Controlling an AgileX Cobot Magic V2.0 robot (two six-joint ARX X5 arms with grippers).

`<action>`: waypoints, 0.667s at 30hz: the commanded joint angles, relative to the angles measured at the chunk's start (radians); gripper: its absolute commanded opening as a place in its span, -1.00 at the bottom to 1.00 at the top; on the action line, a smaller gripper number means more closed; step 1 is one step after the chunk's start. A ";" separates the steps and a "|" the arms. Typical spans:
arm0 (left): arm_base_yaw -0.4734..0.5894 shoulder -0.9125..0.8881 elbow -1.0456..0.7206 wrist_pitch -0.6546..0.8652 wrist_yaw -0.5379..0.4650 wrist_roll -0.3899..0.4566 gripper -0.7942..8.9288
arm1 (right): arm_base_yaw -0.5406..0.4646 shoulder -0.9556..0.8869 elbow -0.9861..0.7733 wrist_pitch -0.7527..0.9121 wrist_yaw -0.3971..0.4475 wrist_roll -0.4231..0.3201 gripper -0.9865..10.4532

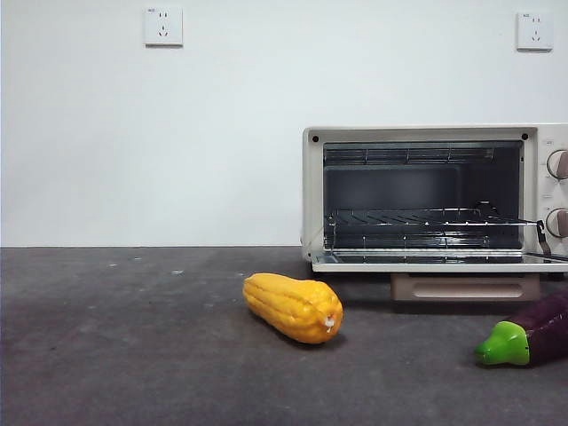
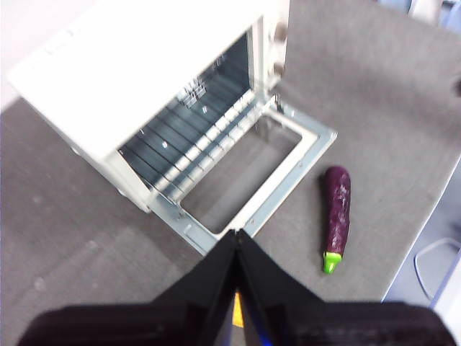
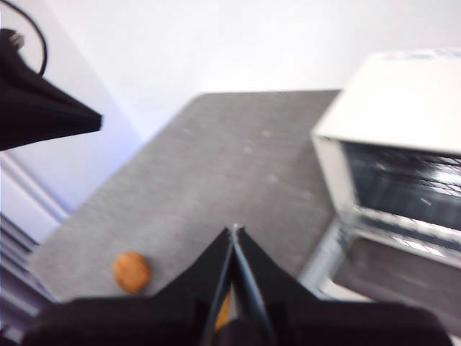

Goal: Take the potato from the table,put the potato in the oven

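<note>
The potato (image 3: 132,271), a small orange-brown lump, lies on the grey table (image 3: 238,166) near one edge, well away from the oven; the front view does not show it. The cream oven (image 1: 426,133) stands at the right with its door (image 1: 444,260) folded down flat and its wire rack (image 1: 417,217) bare. From above, the oven (image 2: 144,65) and its open door (image 2: 288,173) also appear in the left wrist view. My right gripper (image 3: 235,231) hangs high over the table, shut and holding nothing, off to one side of the potato. Shut and holding nothing as well, my left gripper (image 2: 236,234) hangs above the door's front edge.
A yellow ridged cob (image 1: 294,307) lies in front of the oven's left corner. A purple eggplant (image 1: 531,334) with a green cap lies at the right; the eggplant (image 2: 337,216) sits beside the open door near the table edge. The other arm (image 3: 36,101) shows dark in the right wrist view.
</note>
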 commanded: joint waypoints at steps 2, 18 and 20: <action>-0.003 -0.074 -0.005 0.003 -0.003 0.013 -0.85 | 0.100 0.039 0.003 0.095 -0.004 0.092 -0.83; -0.003 -0.634 -0.551 0.002 -0.131 -0.119 -0.85 | 0.581 0.436 0.294 0.076 0.254 -0.004 -0.83; -0.001 -0.717 -0.625 0.002 -0.134 -0.152 -0.85 | 0.623 0.502 0.359 0.052 0.269 -0.024 -0.83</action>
